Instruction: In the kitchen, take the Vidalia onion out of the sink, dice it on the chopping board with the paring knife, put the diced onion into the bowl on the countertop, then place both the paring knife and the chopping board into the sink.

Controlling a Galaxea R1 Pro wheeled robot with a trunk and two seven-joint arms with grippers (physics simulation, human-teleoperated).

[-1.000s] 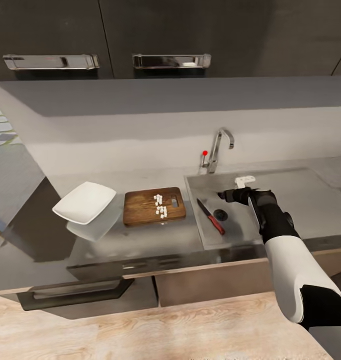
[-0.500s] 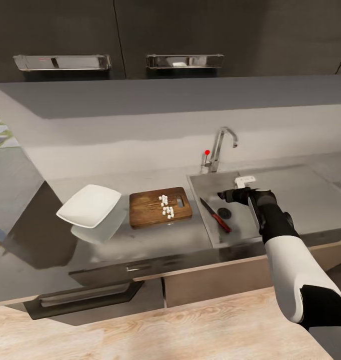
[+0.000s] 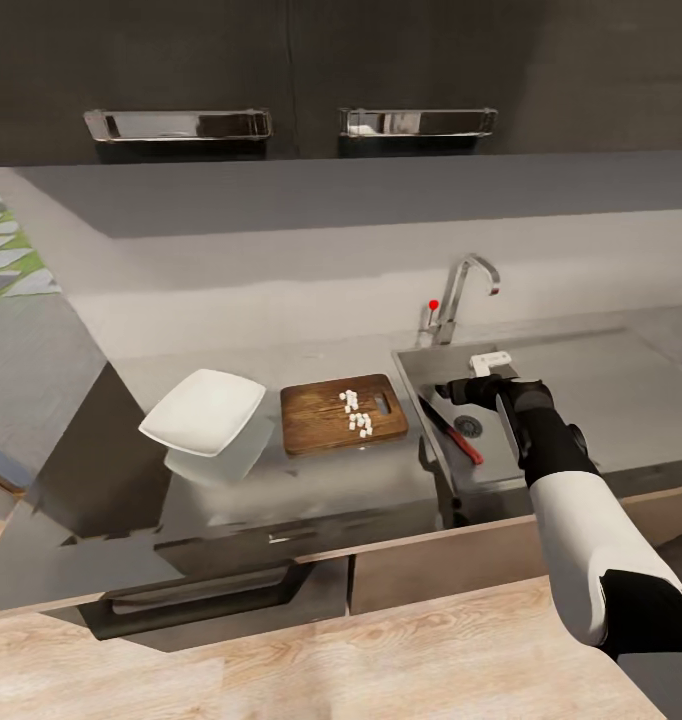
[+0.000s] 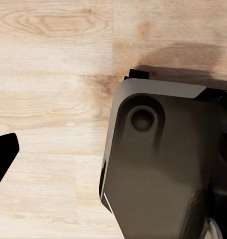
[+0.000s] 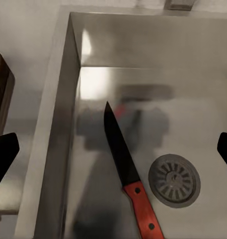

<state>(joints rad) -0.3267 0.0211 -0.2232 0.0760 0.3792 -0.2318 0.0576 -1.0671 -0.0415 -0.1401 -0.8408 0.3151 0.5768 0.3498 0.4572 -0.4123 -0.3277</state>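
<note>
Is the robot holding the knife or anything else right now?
No, nothing. The knife lies loose in the sink, and the right tool hangs open above it. The left tool is over the floor, holding nothing.

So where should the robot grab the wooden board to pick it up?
Probably the end with the slot handle, the end nearest the sink. The board lies flat on the counter, so the right hand, hovering open over the sink, could come in from that side and pinch the edge. Keep it level, since onion bits sit by the slot.
</note>
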